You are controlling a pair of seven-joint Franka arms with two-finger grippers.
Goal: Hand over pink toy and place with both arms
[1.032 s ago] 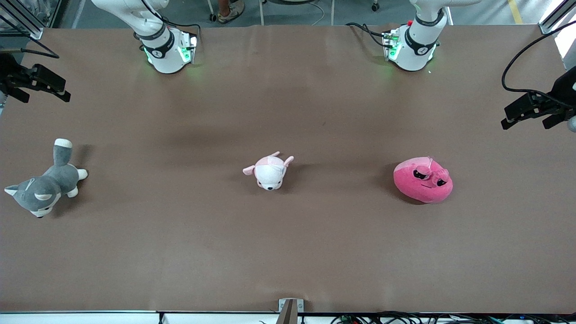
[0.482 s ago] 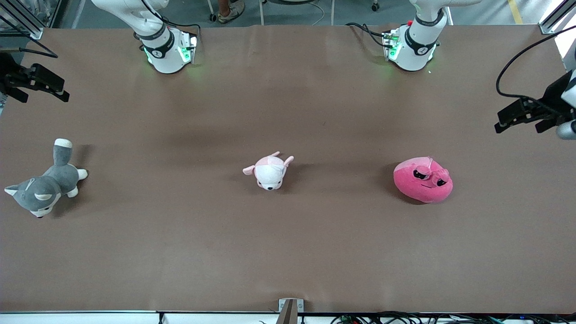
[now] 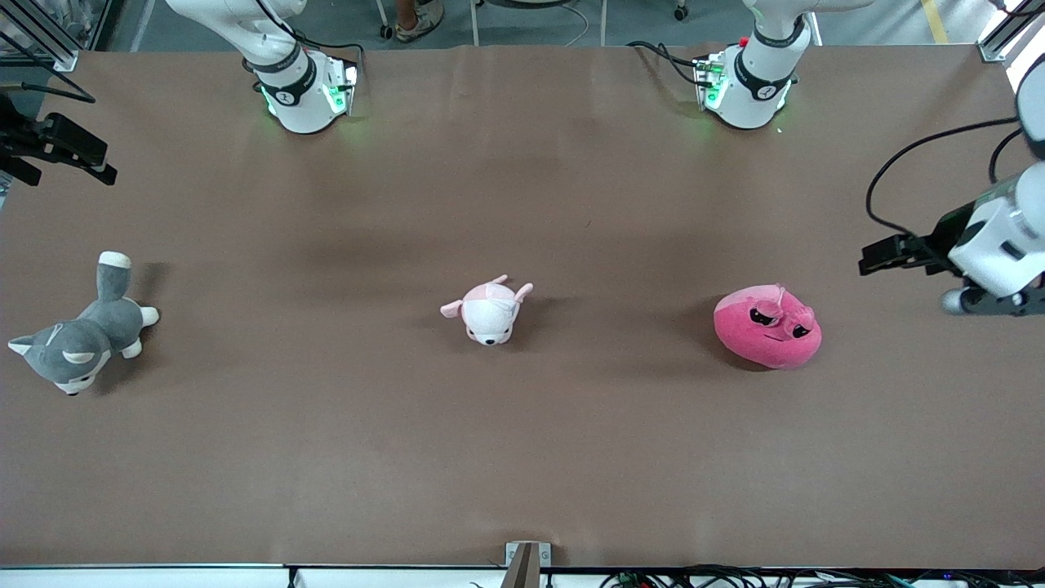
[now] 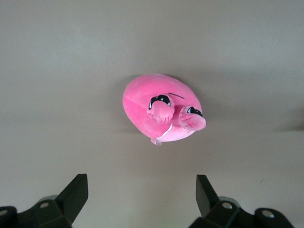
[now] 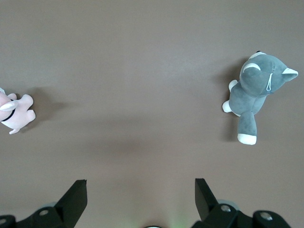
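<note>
The pink toy, a hot-pink rounded plush with droopy black eyes, lies on the brown table toward the left arm's end. It also shows in the left wrist view. My left gripper is open and empty, up in the air over the table's edge at the left arm's end, apart from the toy; its open fingers show in the left wrist view. My right gripper is open and empty, held over the table's edge at the right arm's end; its fingers show in the right wrist view.
A small white puppy plush with pale-pink ears lies mid-table and shows in the right wrist view. A grey-and-white husky plush lies near the right arm's end and shows in the right wrist view. Both arm bases stand along the table's back edge.
My left gripper has come down and inward toward the pink toy. My right gripper has drifted slightly outward. The toys have not moved.
</note>
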